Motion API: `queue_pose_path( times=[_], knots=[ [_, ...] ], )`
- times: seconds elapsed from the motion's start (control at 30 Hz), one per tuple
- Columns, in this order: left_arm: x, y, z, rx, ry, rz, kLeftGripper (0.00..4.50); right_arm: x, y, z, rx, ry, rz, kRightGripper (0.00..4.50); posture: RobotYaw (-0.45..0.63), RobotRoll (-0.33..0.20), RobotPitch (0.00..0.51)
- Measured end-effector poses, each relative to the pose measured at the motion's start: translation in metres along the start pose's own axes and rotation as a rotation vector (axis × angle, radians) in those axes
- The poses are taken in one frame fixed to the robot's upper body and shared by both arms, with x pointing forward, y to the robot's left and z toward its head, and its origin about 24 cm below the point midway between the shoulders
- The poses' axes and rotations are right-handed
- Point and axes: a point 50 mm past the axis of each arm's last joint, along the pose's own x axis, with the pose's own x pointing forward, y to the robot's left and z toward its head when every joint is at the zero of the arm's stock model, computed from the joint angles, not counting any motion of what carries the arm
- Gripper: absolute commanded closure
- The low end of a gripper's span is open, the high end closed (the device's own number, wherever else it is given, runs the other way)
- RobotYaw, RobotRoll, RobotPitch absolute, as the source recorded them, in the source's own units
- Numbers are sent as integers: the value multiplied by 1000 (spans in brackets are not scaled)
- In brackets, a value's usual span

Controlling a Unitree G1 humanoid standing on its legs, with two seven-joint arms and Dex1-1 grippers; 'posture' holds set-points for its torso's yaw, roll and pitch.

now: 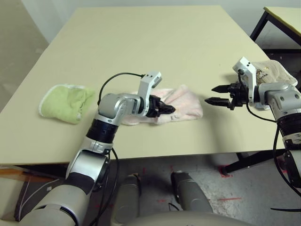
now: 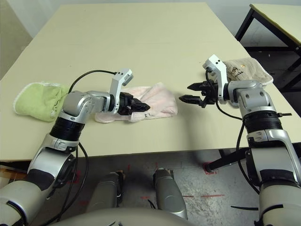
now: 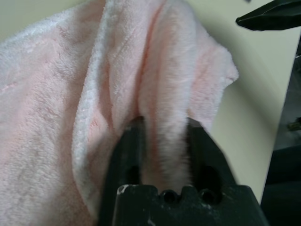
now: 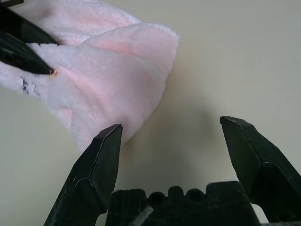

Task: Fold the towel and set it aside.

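The pale pink towel [image 1: 188, 101] lies bunched near the table's front edge, between my two arms. My left gripper [image 1: 169, 109] reaches into it from the left and is closing on a raised fold; the left wrist view shows that fold of towel [image 3: 164, 94] between the two black fingers [image 3: 129, 146]. My right gripper [image 1: 212, 94] hovers just right of the towel's end, open, with nothing between its fingers. In the right wrist view the towel [image 4: 108, 80] lies ahead of the spread fingers [image 4: 101, 155], and my left gripper's fingertips [image 4: 28, 52] press into it.
A lime-green folded towel [image 1: 66, 102] lies at the table's left edge. A beige towel [image 1: 275, 70] sits behind my right arm near the right edge. Bare tabletop [image 1: 155, 42] stretches behind the pink towel. A second table [image 1: 287, 16] stands at the far right.
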Motion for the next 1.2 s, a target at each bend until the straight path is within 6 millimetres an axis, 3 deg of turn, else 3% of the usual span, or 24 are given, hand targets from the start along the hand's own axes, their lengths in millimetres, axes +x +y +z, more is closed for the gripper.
queue_pose_path(
  times=[0.07, 0.23, 0.43, 0.57, 0.67, 0.77, 0.87, 1.0, 1.1, 1.2],
  knots=[
    [0, 0, 0, -6, 0, -2, 4472, 0, 0, 0, -4, 0, -2, 0, 82, 0, 116],
    [-2, -4, 9, 31, -70, 8, 4472, 0, 0, 0, -16, -2, -5, 0, 81, 0, 116],
    [-10, 9, 24, 254, -170, 202, 4472, 1, 0, 1, -17, -4, -5, 0, 80, 0, 116],
    [-12, 8, 24, 384, -134, 264, 4472, 2, 0, 1, -16, -7, -1, 0, 81, 0, 113],
    [-13, 6, 16, 410, -95, 252, 3794, 3, 0, 0, -11, -8, 0, 0, 80, 0, 112],
    [-14, -15, 9, 363, -88, 100, 2665, 2, 0, 2, -12, -10, 1, 0, 82, 0, 112],
    [-25, -38, 16, 355, -125, -38, 1533, 1, 0, 5, -7, -12, 12, 0, 84, 0, 111],
    [-40, -55, 22, 326, -165, -141, 28, -4, -3, 6, 22, -6, 34, 0, 86, 0, 110],
    [-47, -59, 29, 314, -188, -165, 147, -6, -2, 13, 58, -40, 77, 183, 87, 0, 107],
    [-53, -54, 40, 277, -264, -123, 1118, -4, 0, 24, 113, -111, 120, 960, 90, 0, 104]
  ],
)
